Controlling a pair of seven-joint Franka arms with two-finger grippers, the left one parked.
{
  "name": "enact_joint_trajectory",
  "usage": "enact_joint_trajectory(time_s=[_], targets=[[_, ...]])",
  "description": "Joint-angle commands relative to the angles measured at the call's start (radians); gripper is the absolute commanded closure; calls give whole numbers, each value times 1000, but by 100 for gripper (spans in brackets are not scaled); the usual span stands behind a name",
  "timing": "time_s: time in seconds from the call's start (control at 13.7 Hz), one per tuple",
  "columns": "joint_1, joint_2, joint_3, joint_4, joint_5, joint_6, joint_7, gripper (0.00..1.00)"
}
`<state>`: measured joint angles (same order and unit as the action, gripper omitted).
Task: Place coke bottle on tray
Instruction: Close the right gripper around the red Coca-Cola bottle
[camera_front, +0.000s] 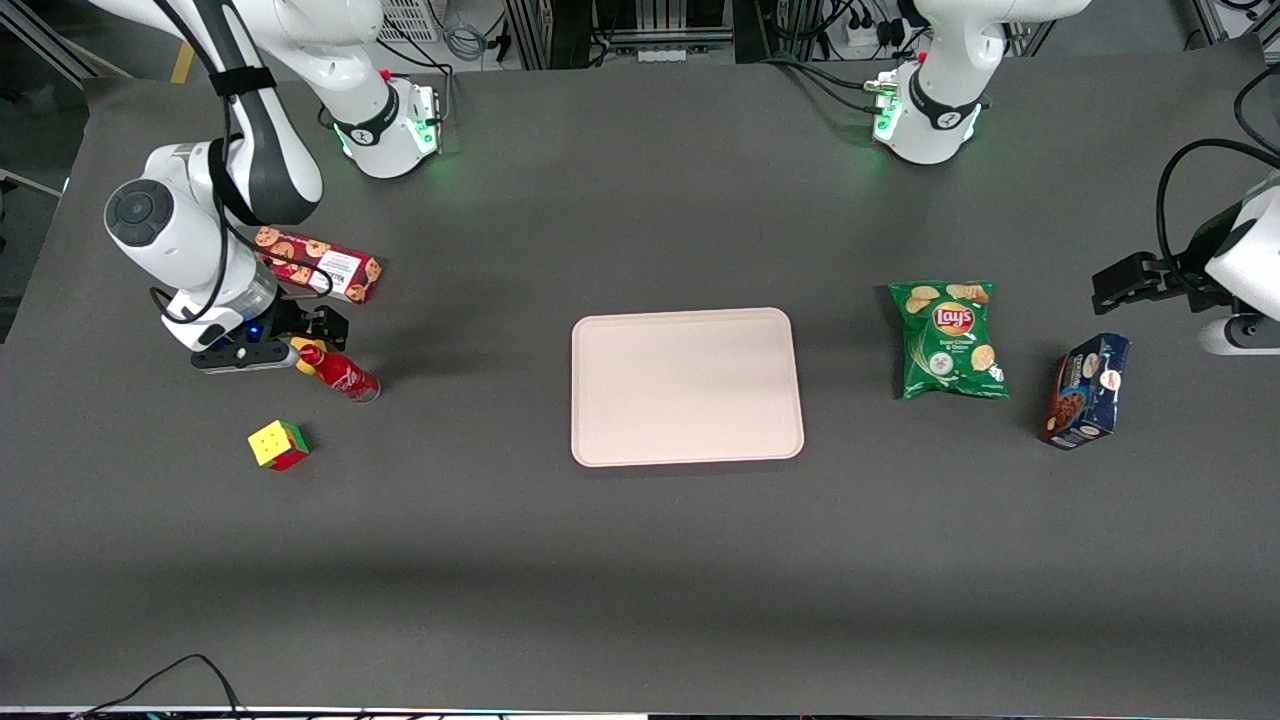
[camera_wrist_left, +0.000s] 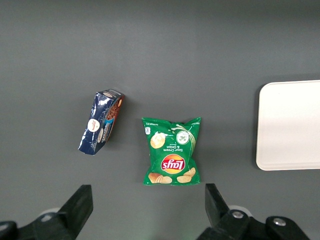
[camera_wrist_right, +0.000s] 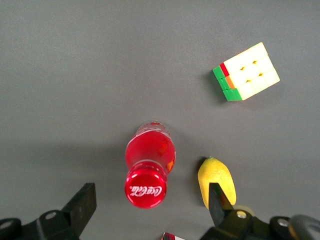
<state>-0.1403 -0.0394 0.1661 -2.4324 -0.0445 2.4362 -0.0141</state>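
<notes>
The coke bottle (camera_front: 340, 373) is small, slim and red with a red cap. It stands on the dark table toward the working arm's end. In the right wrist view I look down on the bottle (camera_wrist_right: 149, 165) and the white script on its cap. My gripper (camera_front: 296, 352) is open and hangs just above the bottle's cap, with the cap between its two black fingers (camera_wrist_right: 84, 199), which do not touch it. The tray (camera_front: 686, 386) is a large flat pale pink rectangle in the middle of the table, with nothing on it. Its edge shows in the left wrist view (camera_wrist_left: 290, 125).
A yellow lemon-like toy (camera_wrist_right: 214, 178) lies close beside the bottle, under one finger. A Rubik's cube (camera_front: 278, 445) sits nearer the front camera. A red cookie box (camera_front: 320, 265) lies under the arm. A green Lay's bag (camera_front: 950, 338) and a blue cookie pack (camera_front: 1085, 390) lie toward the parked arm's end.
</notes>
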Motion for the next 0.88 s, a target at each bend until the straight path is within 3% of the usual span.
enact_joint_trajectory(time_s=[0.0, 0.07, 0.22, 0.44, 0.66, 0.8], targets=[[-5, 16, 1, 15, -8, 17, -24, 0], [-5, 16, 1, 15, -8, 20, -26, 0], [-5, 16, 1, 16, -8, 20, -36, 16], [-8, 19, 1, 23, -6, 17, -55, 67], [-12, 21, 1, 27, -6, 15, -53, 100], [-10, 21, 1, 32, -5, 14, -53, 100]])
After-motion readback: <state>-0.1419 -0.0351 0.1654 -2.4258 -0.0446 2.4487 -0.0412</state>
